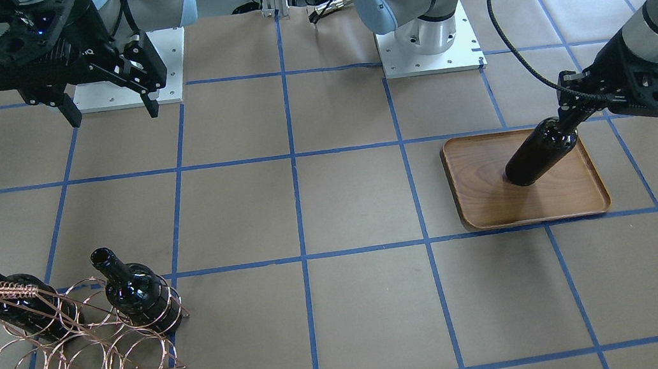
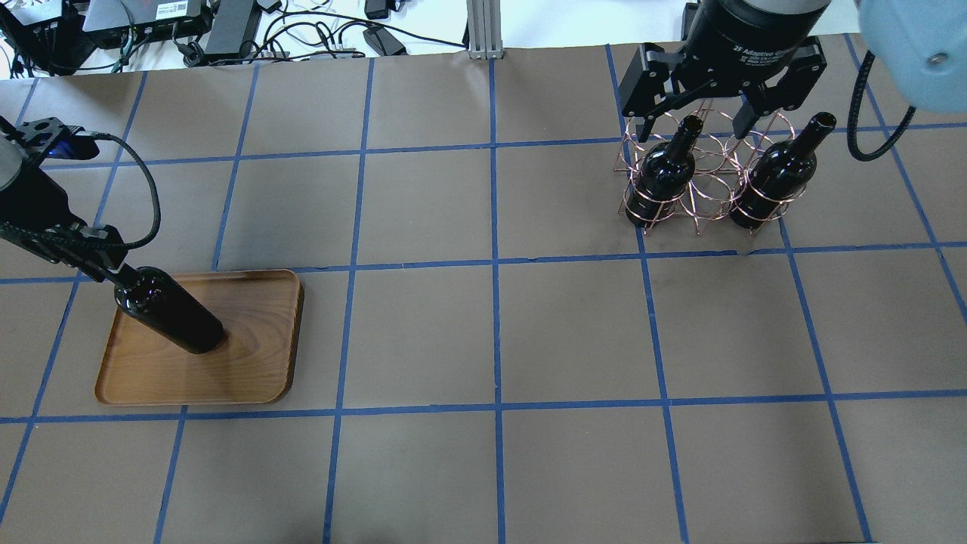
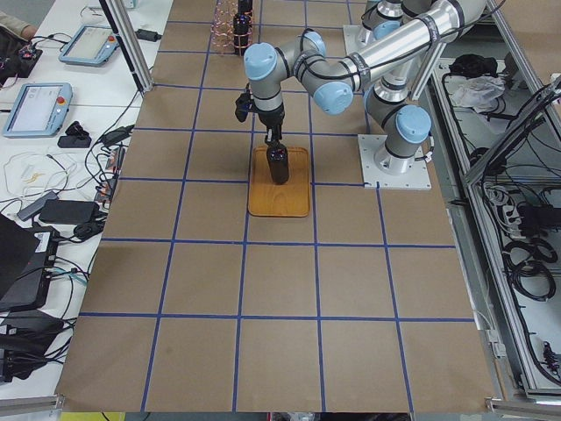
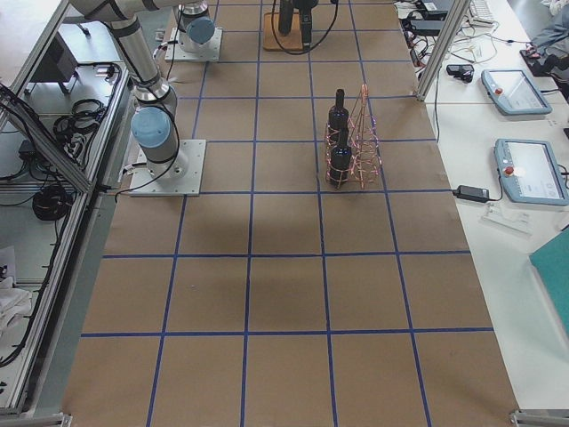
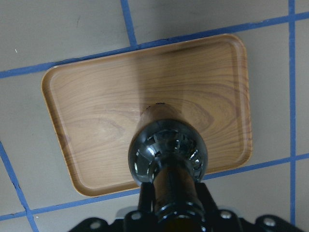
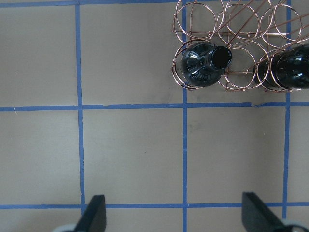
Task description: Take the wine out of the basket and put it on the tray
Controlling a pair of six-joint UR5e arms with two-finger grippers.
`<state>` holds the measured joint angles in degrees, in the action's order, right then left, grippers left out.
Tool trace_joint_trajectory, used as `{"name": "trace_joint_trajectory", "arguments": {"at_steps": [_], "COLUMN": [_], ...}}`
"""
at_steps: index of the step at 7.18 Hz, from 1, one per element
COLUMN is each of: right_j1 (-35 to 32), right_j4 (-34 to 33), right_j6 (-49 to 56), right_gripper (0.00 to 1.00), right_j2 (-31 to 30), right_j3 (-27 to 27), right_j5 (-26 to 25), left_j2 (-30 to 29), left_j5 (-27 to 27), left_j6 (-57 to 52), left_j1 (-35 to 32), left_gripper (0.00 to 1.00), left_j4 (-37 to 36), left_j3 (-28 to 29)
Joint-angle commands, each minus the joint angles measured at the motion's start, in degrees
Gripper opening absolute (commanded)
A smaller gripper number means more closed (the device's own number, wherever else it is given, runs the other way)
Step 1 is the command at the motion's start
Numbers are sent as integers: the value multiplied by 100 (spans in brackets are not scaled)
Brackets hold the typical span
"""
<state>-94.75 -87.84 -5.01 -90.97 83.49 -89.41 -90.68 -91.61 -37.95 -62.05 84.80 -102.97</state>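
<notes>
My left gripper (image 1: 570, 117) (image 2: 106, 261) is shut on the neck of a near-black wine bottle (image 1: 534, 157) (image 2: 170, 310) (image 5: 168, 150). The bottle stands upright over the brown wood-grain tray (image 1: 562, 197) (image 2: 249, 355) (image 5: 96, 111). I cannot tell whether its base touches the tray. The copper wire basket (image 1: 82, 354) (image 2: 710, 189) (image 6: 231, 29) holds two more bottles (image 1: 142, 294) (image 1: 24, 304). My right gripper (image 1: 111, 112) (image 2: 691, 128) (image 6: 175, 217) is open and empty, high above the table on the robot's side of the basket.
The table is brown paper with a grid of blue tape lines (image 2: 495, 264). The two arm bases (image 1: 428, 42) stand at the robot's edge. Cables and devices (image 2: 227, 30) lie beyond the far edge.
</notes>
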Motion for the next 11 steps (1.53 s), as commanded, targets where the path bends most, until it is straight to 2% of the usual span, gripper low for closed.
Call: {"name": "trace_joint_trajectory", "arguments": {"at_steps": [1, 2, 3, 4, 5, 6, 7, 9, 11], "right_j1": [0, 0, 0, 0, 0, 0, 0, 0, 0], "right_j4": [-5, -5, -5, -5, -5, -5, -5, -5, -5], "right_j6": [8, 8, 0, 8, 8, 8, 8, 8, 0], "right_gripper": [100, 100, 100, 100, 100, 100, 100, 100, 100], "right_j2": [0, 0, 0, 0, 0, 0, 0, 0, 0], "right_j3": [0, 0, 0, 0, 0, 0, 0, 0, 0], "right_j5": [3, 3, 3, 3, -6, -6, -6, -6, 3], "left_j2": [-11, -11, -11, -11, 50, 155, 217, 445, 595], "left_j5": [-6, -6, -6, -24, -41, -233, -174, -68, 308], "left_j6": [-11, -11, 41, 51, 138, 617, 1318, 2086, 2500], "left_j1": [0, 0, 0, 0, 0, -70, -166, -962, -1807], "left_gripper": [0, 4, 57, 88, 100, 100, 100, 100, 100], "left_j4": [-7, -7, -7, -7, 45, 333, 797, 1056, 1012], "left_j3": [5, 5, 5, 5, 22, 118, 432, 952, 1216]}}
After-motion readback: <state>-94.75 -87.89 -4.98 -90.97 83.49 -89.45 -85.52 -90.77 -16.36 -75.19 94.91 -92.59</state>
